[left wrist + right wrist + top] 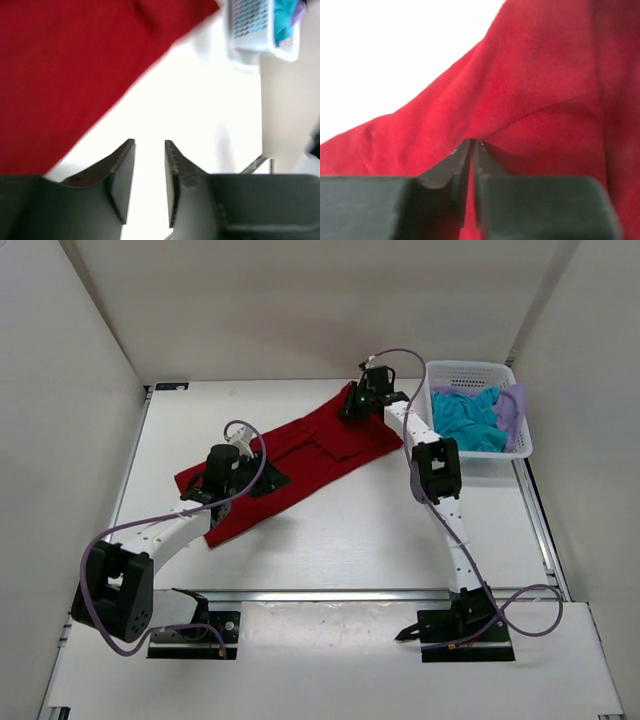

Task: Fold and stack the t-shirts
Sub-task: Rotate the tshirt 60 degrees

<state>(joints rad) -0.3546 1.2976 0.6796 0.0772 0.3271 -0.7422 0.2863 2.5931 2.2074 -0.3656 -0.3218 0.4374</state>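
The red t-shirt [310, 455] lies spread in a long diagonal strip across the middle of the table. My right gripper [352, 408] is at its far right end, shut on a pinched fold of the red cloth [545, 75], which runs between the jaws [472, 142]. Over the shirt's near left part is my left gripper [262, 481]. It is open [150, 142] with only white table showing in the gap, and the red t-shirt [65, 75] lies just beyond and to the left. The teal-blue t-shirt [468, 418] and the lavender t-shirt [512, 408] lie crumpled in the basket.
A white mesh basket [470, 367] stands at the back right corner of the table, seen blurred in the left wrist view as the basket [250, 25]. White walls close in the table on the left, back and right.
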